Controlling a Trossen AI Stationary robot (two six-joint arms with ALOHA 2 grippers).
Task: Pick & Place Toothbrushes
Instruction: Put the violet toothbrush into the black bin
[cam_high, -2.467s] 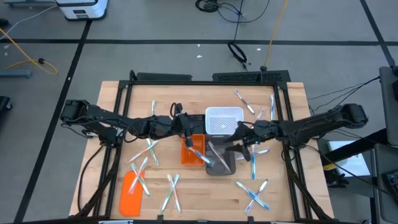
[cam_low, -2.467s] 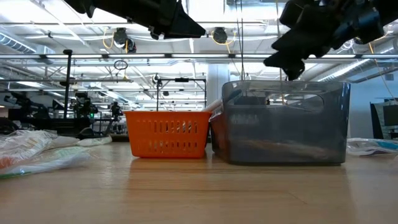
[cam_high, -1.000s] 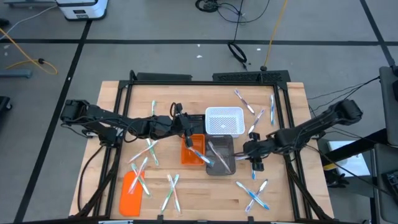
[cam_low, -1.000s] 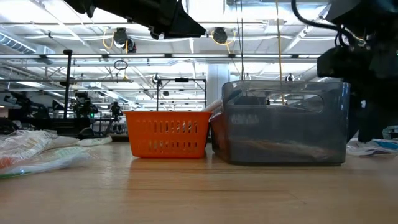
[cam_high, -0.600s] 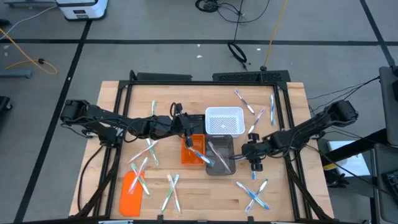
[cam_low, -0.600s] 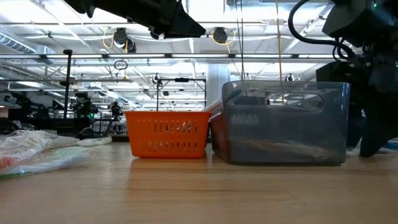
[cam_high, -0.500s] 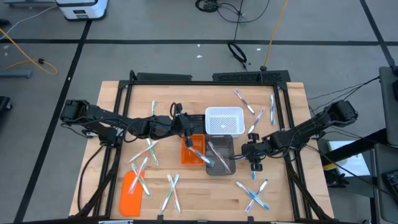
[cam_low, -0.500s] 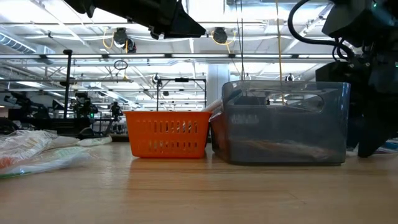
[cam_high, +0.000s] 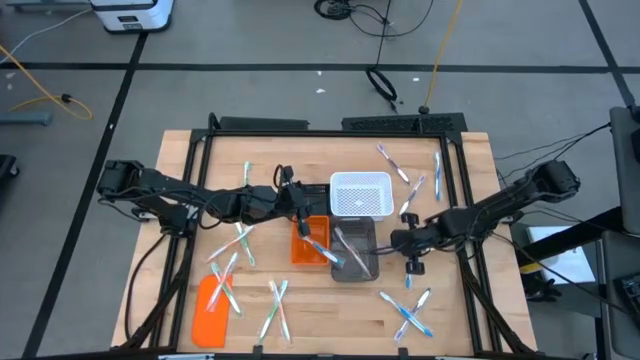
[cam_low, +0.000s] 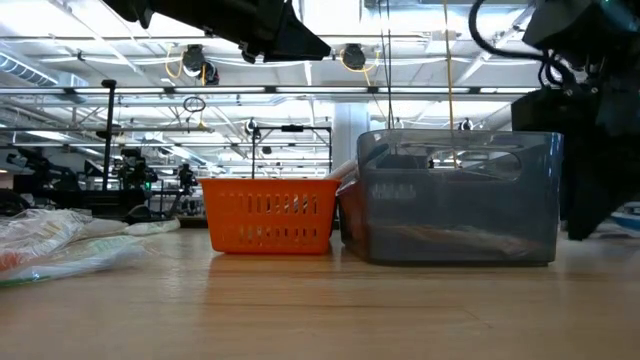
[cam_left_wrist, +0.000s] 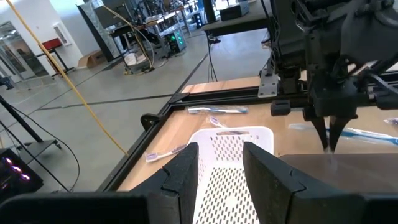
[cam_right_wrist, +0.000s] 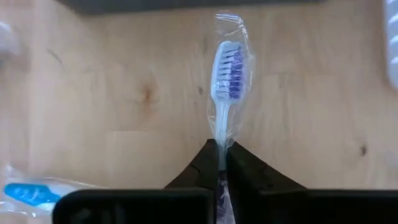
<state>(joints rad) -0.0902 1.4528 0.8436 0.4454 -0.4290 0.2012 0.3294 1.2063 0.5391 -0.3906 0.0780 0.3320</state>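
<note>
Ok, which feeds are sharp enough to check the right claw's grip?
Right wrist view: sharp on the wrapped toothbrush pinched in the right claw, with the corners blurred. Low view: backlit by ceiling lights, arms silhouetted. High view: evenly lit, toothbrush too small to judge.

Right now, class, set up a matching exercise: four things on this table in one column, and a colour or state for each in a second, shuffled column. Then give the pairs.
Things:
1. right tool
2. left tool
3. lid
4. mesh basket

States:
A. white, standing past the grey bin
B. flat and orange, near the table's front left corner
C. shut on a wrapped toothbrush
D. open, held above the orange basket

Pairs: 1-C, 2-D, 3-B, 4-A
</note>
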